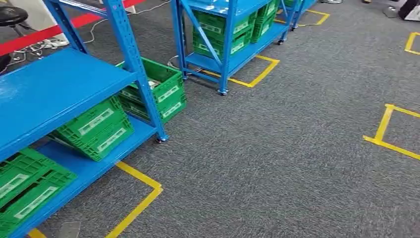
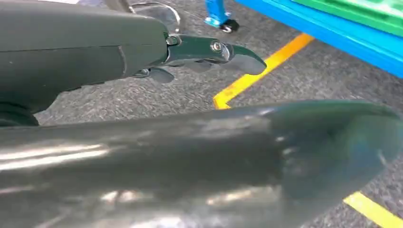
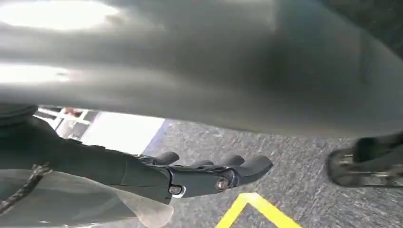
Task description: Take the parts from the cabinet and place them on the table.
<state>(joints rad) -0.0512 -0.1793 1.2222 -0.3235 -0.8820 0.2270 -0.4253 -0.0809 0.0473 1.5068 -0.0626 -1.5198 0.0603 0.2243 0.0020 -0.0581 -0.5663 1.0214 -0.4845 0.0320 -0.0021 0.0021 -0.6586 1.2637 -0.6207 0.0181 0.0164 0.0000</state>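
Crates (image 1: pixel 96 126) that likely hold the parts sit on the blue rack (image 1: pixel 59 84) while both the left hand (image 2: pixel 209 54) and right hand (image 3: pixel 204 175) hang empty, fingers loosely extended, so a careless approach could clip the rack post.

3 blue racks (image 1: pixel 124 39), ~8 green crates (image 1: pixel 96 126).

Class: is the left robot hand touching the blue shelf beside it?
Apart. The left wrist view shows grey carpet between the left robot hand and the blue shelf.
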